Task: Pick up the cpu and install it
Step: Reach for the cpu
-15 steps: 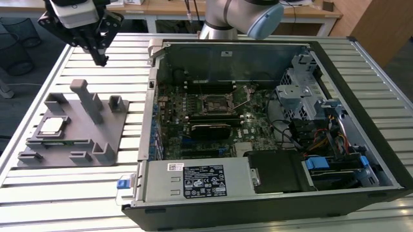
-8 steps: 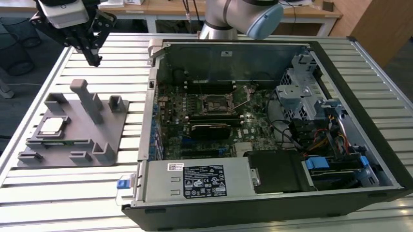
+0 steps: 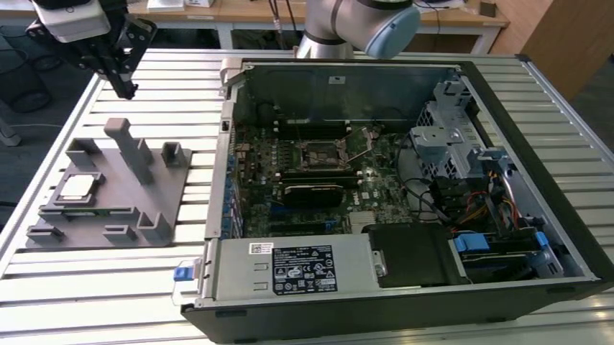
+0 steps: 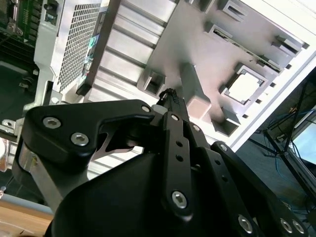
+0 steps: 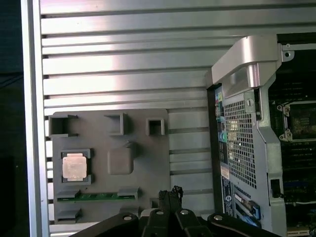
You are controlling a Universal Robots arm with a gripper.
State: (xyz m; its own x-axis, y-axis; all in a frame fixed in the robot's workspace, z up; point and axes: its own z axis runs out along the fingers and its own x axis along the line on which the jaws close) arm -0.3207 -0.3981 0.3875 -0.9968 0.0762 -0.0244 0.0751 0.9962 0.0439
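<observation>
– Exterior view first: where is the cpu (image 3: 77,188) lying?
– Flat in a recess of the grey holder block (image 3: 172,190), on the exterior view's left, well apart from the open computer case (image 3: 566,215). The gripper (image 3: 126,92) hangs above the far end of the block, its fingers drawn together on nothing, and it is not over the chip
– So the pick-up is the step in hand. What would make it go well?
– My judgement: spread the jaws wider than the chip, centre square over it, stay clear of the tall post (image 3: 129,147) beside it, and take it by the edges so it stays level
– And the surroundings?
– A slatted metal surface (image 3: 144,287) carries block and case. The socket (image 3: 321,152) sits mid-board inside the case. Pale wooden furniture (image 3: 240,11) stands behind, with dark floor off the surface's edge
</observation>
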